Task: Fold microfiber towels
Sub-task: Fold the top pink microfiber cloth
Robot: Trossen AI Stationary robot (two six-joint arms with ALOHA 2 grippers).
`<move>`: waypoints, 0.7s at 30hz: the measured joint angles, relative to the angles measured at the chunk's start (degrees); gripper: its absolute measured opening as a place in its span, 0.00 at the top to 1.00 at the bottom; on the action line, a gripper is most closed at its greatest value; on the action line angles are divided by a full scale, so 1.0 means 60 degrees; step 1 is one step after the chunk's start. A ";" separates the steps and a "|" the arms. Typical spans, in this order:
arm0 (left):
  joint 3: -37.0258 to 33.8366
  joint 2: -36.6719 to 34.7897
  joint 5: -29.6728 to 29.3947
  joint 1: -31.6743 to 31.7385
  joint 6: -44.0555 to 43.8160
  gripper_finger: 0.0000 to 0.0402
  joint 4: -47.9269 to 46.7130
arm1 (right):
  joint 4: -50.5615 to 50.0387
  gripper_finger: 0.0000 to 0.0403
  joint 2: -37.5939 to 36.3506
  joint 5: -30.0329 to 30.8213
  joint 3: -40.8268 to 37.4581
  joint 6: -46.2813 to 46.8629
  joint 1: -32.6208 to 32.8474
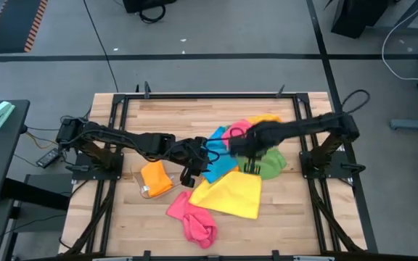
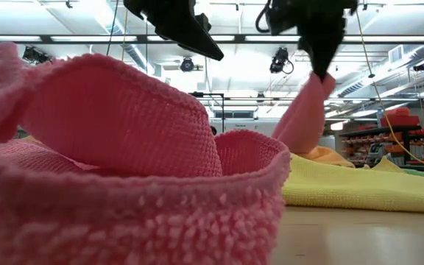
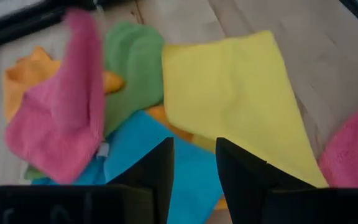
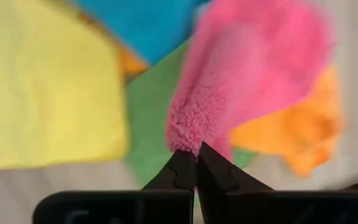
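Pink towel (image 4: 241, 81) dangles from your right gripper (image 4: 196, 163), pinched tight above the pile (image 1: 242, 170) mid-table. Left gripper (image 3: 193, 165) hovers part-open, empty, over the blue. One orange towel (image 1: 155, 177) looks folded; the rest await you.

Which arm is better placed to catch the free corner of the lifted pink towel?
The left. Its gripper hangs open near the pink towel, while the right gripper is shut on that towel's corner.

High view: overhead, straight down, whole table (image 1: 158, 116).
Low view: tabletop level, close behind crumpled pink towel (image 2: 124, 162).
Wrist views: close, both share yellow towel (image 3: 235, 93).
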 joint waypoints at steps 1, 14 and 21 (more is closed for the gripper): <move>0.0000 0.0000 0.0003 0.0000 -0.0045 0.68 -0.0047 | 0.0001 0.98 0.0075 -0.0179 -0.0108 0.0301 0.0251; 0.0000 0.0000 0.0010 -0.0006 -0.0249 0.69 -0.0246 | 0.0669 0.98 0.0365 -0.1459 -0.0460 0.3916 0.3156; 0.0000 0.0000 0.0021 -0.0089 -0.0221 0.70 -0.0258 | 0.1786 0.98 0.0970 -0.1952 -0.0461 0.4062 0.3423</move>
